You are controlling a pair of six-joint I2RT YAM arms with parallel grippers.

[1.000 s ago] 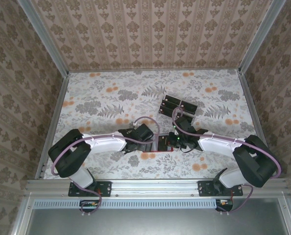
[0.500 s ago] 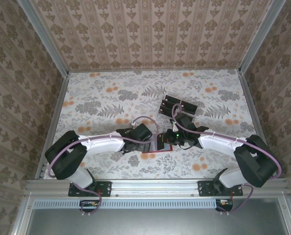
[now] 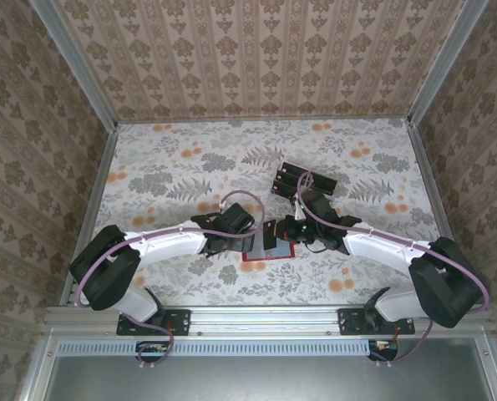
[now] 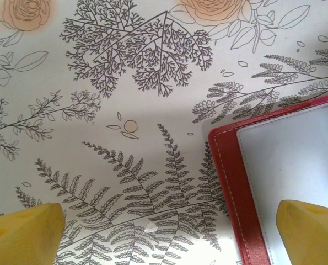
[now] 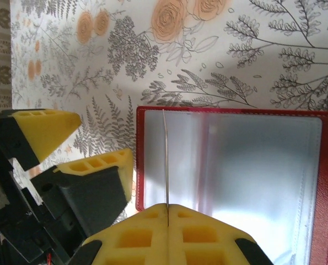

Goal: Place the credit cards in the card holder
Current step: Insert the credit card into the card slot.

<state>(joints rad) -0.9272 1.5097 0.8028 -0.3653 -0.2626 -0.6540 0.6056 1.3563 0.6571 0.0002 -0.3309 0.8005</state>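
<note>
While one credit card point(image 5: 165, 160) is clamped edge-on between the closed fingers of the right pincer point(image 5: 167, 212), the card holder point(image 5: 252, 165) is seen lying open directly beneath it, grey inside upward, on the flowered surface point(image 3: 173, 167). The card is shown as a thin upright line above the grey panel, close to the red border on the side nearest the left pincer point(image 4: 169, 229). Whether its far edge touches the panel cannot be told. The left pincer is held with its fingers wide apart and nothing between them, just beside the right pincer. One of its fingertips is over the holder's corner and the other over bare surface. The remaining credit cards point(image 3: 301, 179) are seen in a dark cluster beyond the right pincer, apart from the holder. Compared with a second earlier, both arms are stretched further from their bases and the two pincers are still about as far apart. More of the holder's grey inside is now exposed between them. The cluster of cards has not been moved.
</note>
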